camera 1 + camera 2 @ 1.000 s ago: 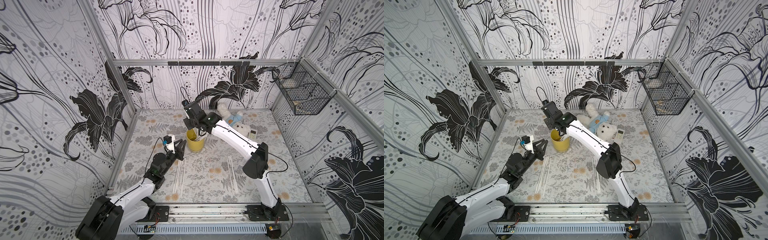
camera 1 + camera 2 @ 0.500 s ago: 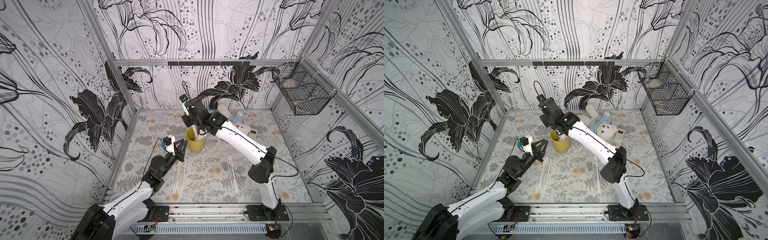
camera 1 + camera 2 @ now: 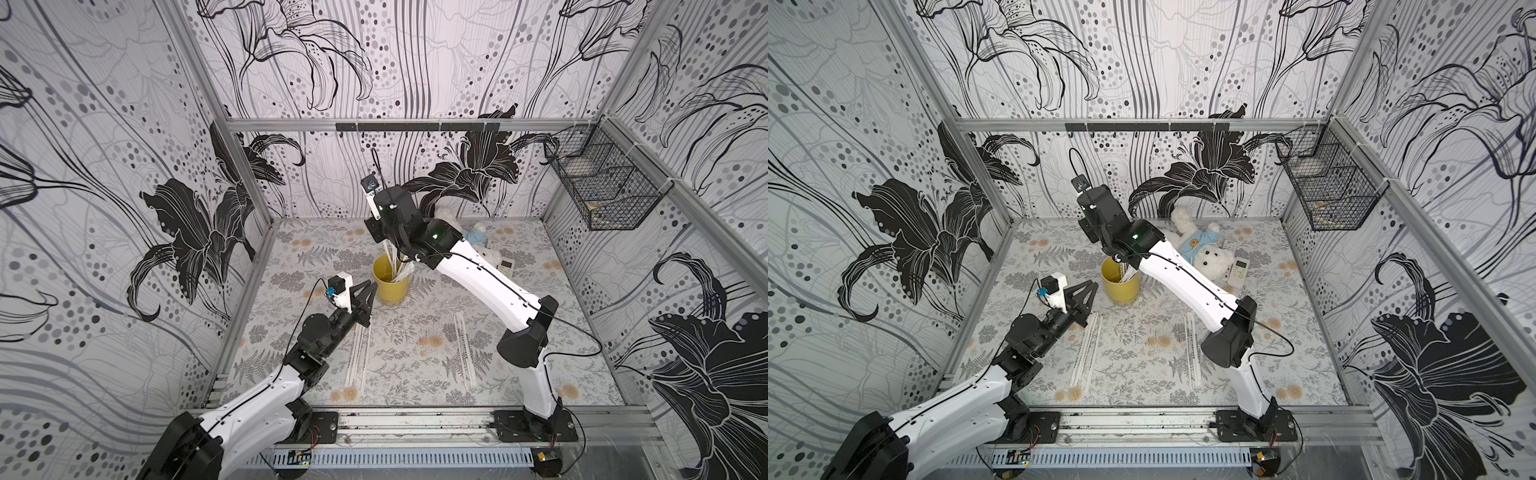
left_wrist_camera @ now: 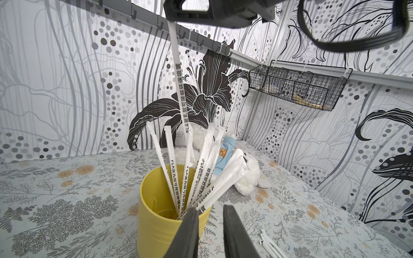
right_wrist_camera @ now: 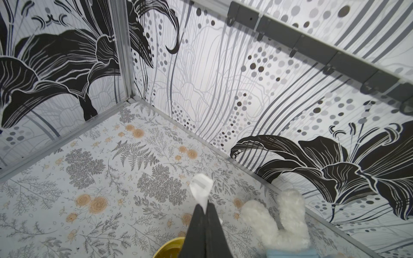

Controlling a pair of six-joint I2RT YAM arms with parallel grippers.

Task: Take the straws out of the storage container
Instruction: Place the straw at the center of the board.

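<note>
The yellow storage container (image 3: 390,286) stands on the floral mat, with several white printed straws (image 4: 201,165) fanning out of it. My right gripper (image 5: 204,207) hangs above it, shut on the top end of one straw (image 4: 178,73). That straw dangles nearly vertical, its lower end still among the others. My left gripper (image 4: 211,214) hovers by the container's near side, open with nothing between its fingers. More straws lie flat on the mat in two groups (image 3: 359,353) (image 3: 463,345).
A white teddy bear (image 3: 1200,249) in a blue shirt lies behind the container, next to a white remote (image 3: 1237,270). A black wire basket (image 3: 1325,187) hangs on the right wall. Walls enclose the mat on three sides.
My right gripper has risen, drawing its straw up out of the container. My left gripper has moved closer to the container, and its fingers have narrowed somewhat.
</note>
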